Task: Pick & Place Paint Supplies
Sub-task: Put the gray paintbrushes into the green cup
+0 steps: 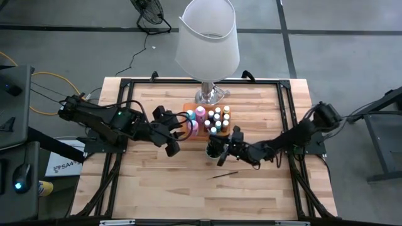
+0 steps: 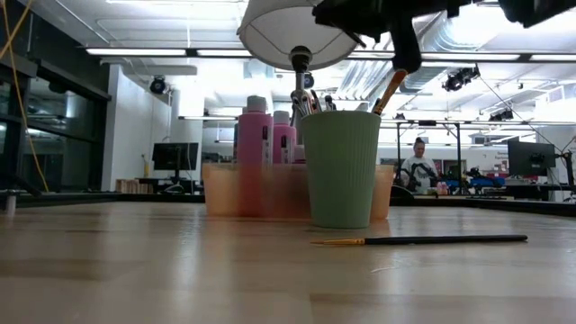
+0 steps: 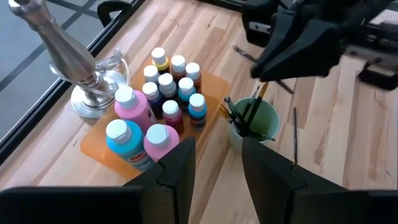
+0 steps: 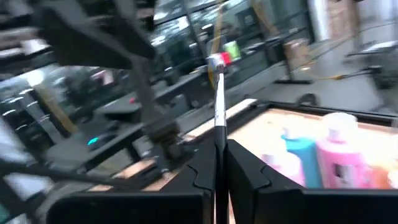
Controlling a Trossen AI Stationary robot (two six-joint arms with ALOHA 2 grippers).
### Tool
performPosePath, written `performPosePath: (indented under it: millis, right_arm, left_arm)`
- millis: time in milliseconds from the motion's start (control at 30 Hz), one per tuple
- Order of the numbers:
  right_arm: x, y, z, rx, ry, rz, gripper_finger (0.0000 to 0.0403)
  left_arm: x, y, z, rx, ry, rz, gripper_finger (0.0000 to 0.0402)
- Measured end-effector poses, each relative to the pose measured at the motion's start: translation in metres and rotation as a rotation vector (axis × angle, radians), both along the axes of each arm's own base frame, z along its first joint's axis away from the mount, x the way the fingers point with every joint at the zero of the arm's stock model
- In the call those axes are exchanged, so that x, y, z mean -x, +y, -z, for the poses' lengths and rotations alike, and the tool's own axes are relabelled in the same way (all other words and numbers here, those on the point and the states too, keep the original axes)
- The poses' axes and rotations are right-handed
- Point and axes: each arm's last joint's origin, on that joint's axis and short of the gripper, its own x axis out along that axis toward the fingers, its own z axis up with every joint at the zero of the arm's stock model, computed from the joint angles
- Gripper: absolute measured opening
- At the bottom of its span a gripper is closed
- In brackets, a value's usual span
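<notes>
Above the green cup (image 2: 341,167), the right gripper (image 4: 221,155) is pinching a brush (image 4: 217,102); tilted, it risks tipping the cup

The cup (image 3: 254,127) is pale green and the tray (image 3: 102,143) orange. Tall bottles (image 3: 133,107) are pink and teal with white caps. The lampshade (image 1: 207,37) is white.

Two dark, jointed arms with black cabling, a small green light on the left.
</notes>
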Motion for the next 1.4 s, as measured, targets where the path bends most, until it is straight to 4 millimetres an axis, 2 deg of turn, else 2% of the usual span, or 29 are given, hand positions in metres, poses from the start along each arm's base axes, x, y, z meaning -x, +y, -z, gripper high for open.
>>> performPosePath:
  millis: [100, 300, 400, 833, 1033, 1267, 1400]
  right_arm:
    - [-0.002, 0.004, 0.008, -0.020, -0.022, 0.068, 0.0013]
    - [-0.010, 0.008, 0.036, -0.080, 0.003, 0.067, 0.0013]
    - [-0.012, 0.008, 0.043, -0.097, -0.004, 0.116, 0.0013]
    - [-0.018, -0.004, 0.054, -0.039, 0.052, 0.175, 0.0016]
    - [-0.018, -0.004, 0.057, 0.003, 0.098, 0.176, 0.0035]
    - [-0.018, -0.003, 0.061, -0.011, 0.119, 0.151, 0.0025]
    - [-0.018, -0.003, 0.061, -0.010, 0.121, 0.155, 0.0034]
  left_arm:
    - [0.000, 0.000, 0.000, 0.000, 0.000, 0.000, 0.0129]
    - [0.000, 0.000, 0.000, 0.000, 0.000, 0.000, 0.0129]
    - [0.000, 0.000, 0.000, 0.001, 0.001, 0.000, 0.0129]
    - [0.000, 0.000, 0.001, 0.005, 0.007, 0.007, 0.0129]
    - [0.000, 0.000, 0.001, 0.005, 0.012, 0.008, 0.0129]
    - [0.000, 0.000, 0.001, 0.005, 0.012, 0.009, 0.0129]
    - [0.000, 0.000, 0.001, -0.001, 0.015, 0.013, 0.0129]
